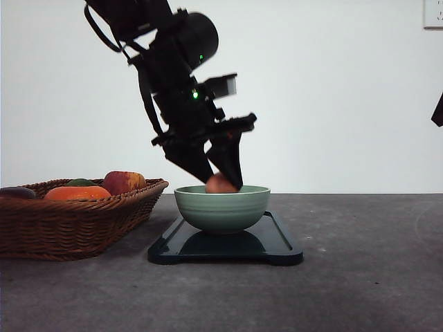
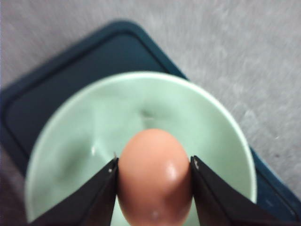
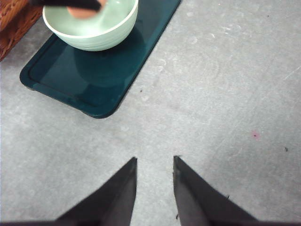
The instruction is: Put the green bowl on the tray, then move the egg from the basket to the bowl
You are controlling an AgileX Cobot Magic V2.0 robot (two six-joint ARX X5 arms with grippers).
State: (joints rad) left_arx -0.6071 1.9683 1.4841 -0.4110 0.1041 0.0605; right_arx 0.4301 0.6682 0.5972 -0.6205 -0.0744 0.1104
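no text or label seems readable on anything here.

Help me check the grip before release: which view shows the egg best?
The left wrist view: the egg sits large between the left gripper's fingers, above the green bowl. The front view shows just its top over the bowl rim; the right wrist view only a sliver.
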